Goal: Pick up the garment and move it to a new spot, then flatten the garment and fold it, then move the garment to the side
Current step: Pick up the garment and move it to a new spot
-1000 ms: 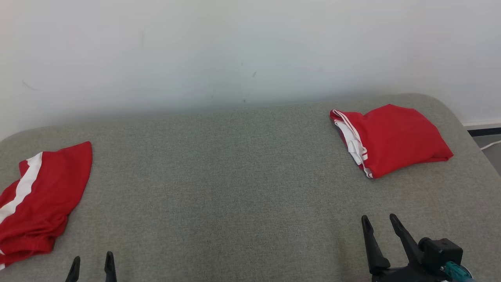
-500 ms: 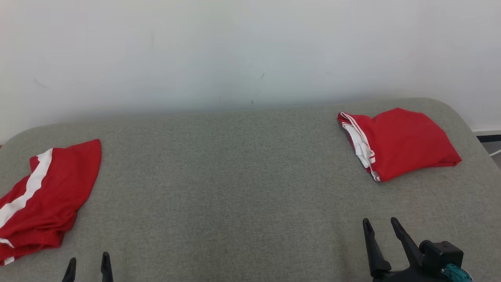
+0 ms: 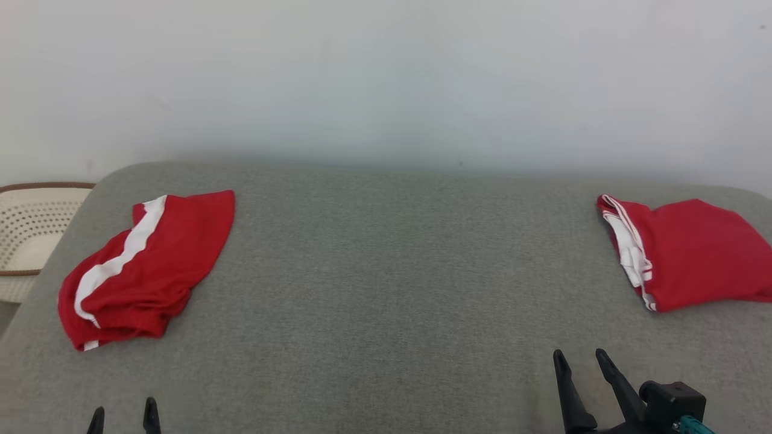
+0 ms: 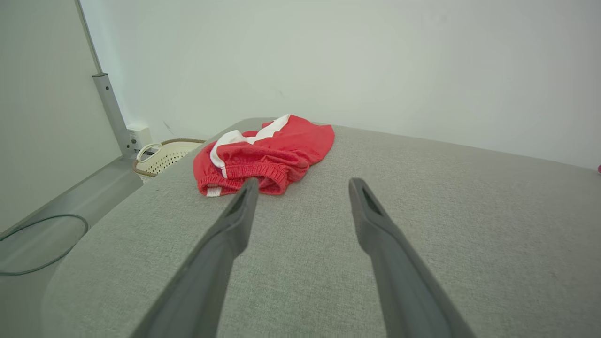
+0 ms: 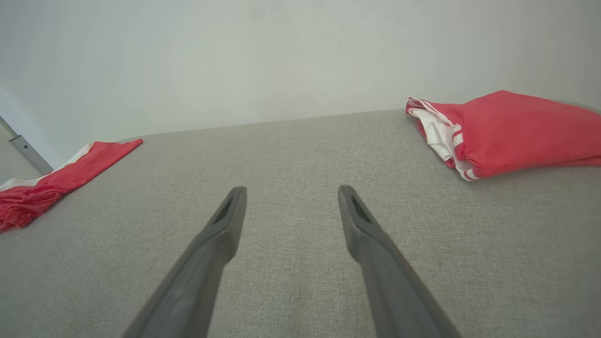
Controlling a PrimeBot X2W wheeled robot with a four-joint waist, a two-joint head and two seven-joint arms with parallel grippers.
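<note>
Head cam has panned left, so the crumpled garment point(image 3: 145, 268) now sits fully in frame at mid-left, folded one point(image 3: 687, 253) at right edge, left gripper point(image 3: 122, 416) and right gripper point(image 3: 582, 377) both spread and empty, pickup not started.

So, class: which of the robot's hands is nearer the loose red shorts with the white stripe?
Left. The left hand sits just below the shorts; the right hand is far across the grey surface.
</note>
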